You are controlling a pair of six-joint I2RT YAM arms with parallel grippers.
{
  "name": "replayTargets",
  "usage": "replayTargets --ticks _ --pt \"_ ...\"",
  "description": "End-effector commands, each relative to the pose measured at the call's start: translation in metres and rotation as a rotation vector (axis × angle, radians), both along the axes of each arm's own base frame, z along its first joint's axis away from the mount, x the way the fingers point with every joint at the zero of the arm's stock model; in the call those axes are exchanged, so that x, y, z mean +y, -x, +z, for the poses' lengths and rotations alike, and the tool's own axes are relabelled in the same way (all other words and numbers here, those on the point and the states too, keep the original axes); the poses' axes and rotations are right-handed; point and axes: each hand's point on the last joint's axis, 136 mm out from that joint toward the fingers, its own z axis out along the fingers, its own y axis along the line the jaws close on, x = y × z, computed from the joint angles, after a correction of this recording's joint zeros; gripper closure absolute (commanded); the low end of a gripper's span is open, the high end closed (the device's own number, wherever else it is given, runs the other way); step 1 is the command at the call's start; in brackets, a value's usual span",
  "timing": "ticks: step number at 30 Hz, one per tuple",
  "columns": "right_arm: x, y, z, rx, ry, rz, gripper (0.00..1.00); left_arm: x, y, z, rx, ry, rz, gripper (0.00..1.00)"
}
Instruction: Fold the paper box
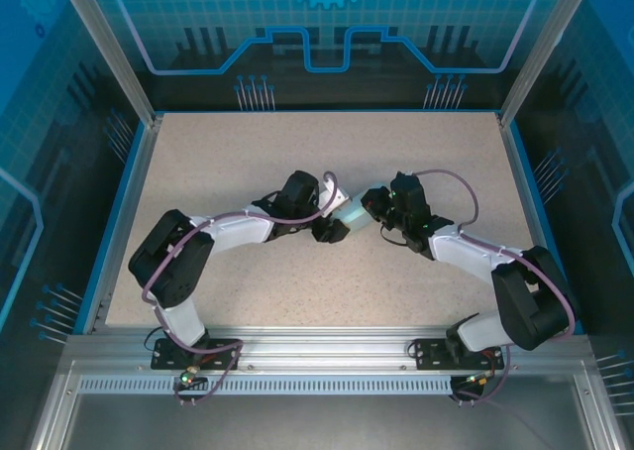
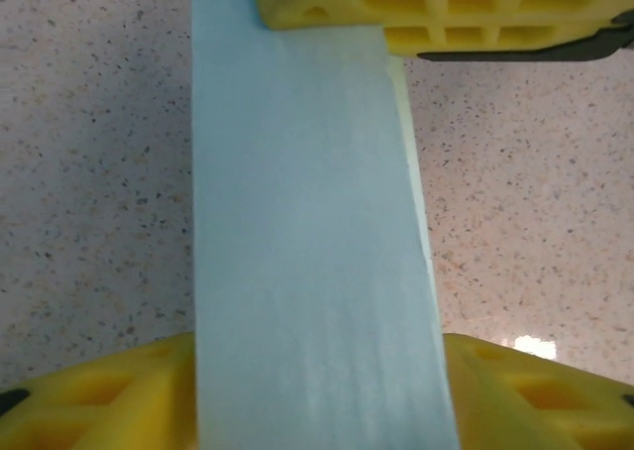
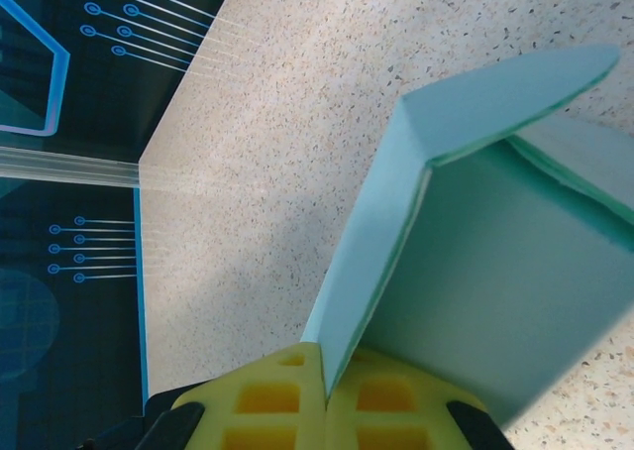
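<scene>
- the paper box [image 1: 352, 212] sits near the middle of the bench [image 1: 248, 153], between the two arms' tips; from above it is a small pale teal patch, too small to read its flaps
- right gripper [image 3: 322, 395]: jaws clenched on the edge of one flap, the yellow pads pressed together with the paper running up out of them; past the pinch the sheet opens into a folded corner, with one panel rising and another spreading right
- left gripper [image 2: 317, 400]: its yellow fingers [image 2: 99, 400] stand apart on either side of a long pale blue panel; whether they press its edges or only straddle it I cannot tell
- the relation that counts, as I judge it: the panel's long axis runs straight away from the left jaws to the right arm's yellow fingers [image 2: 446, 9] at its far end; both arms are at the box, so neither is nearer
- hidden: the panel covers the gap between the left jaws; the box's right part is cut off in the right wrist view; whether the box touches the bench is unclear
</scene>
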Motion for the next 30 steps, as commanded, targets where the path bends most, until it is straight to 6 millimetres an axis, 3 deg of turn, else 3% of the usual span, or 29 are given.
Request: replayTargets --ticks 1,7,13,19,26,30 --pt "-0.019 0.006 -0.025 0.067 0.125 -0.005 0.94 -0.008 -0.006 0.004 -0.042 -0.012 -0.04 0.44" --pt "-0.024 0.006 -0.006 0.031 0.145 0.034 0.85 -0.001 -0.005 0.006 -0.056 -0.062 -0.06 0.59" --pt "-0.034 0.013 0.025 -0.058 0.237 0.129 0.67 0.014 0.002 0.011 -0.048 -0.132 -0.115 0.63" --pt "-0.028 0.027 0.06 -0.281 0.507 0.443 0.5 0.04 0.01 0.015 0.019 -0.167 -0.166 0.63" --pt "-0.023 0.028 0.047 -0.462 0.771 0.725 0.47 0.066 0.019 0.01 0.062 -0.183 -0.228 0.61" --pt "-0.023 0.024 0.023 -0.515 0.873 0.838 0.48 0.072 0.018 0.006 0.064 -0.181 -0.237 0.6"
